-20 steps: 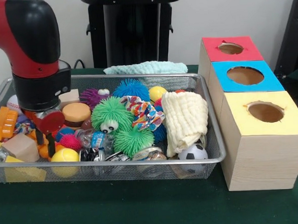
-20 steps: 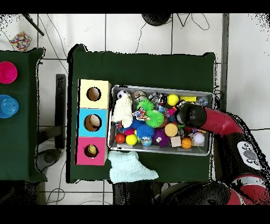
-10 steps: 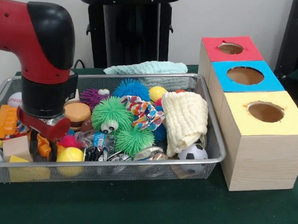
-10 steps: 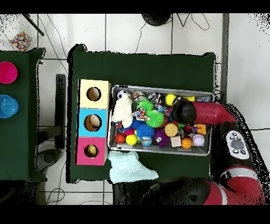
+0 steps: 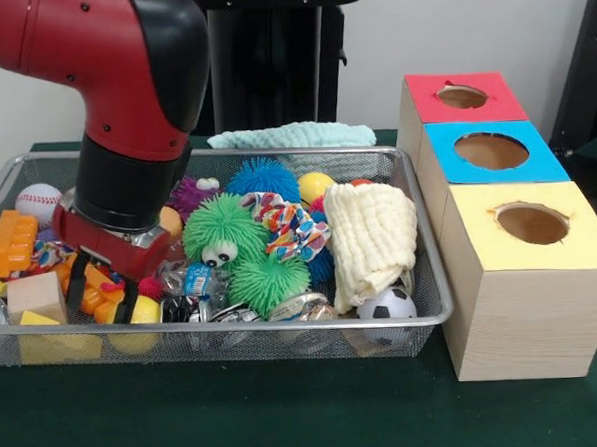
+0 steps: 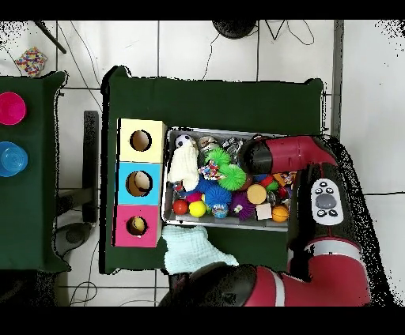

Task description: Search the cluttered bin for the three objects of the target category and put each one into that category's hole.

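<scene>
Well, the gripper (image 5: 100,292) hangs low inside the wire bin (image 5: 420,242), fingers spread over an orange toy (image 5: 135,314), gripping nothing.

Even, fairly bright indoor light with soft shadows only; a faint sheen on the red arm (image 5: 119,53). Front view slightly soft overall.
</scene>
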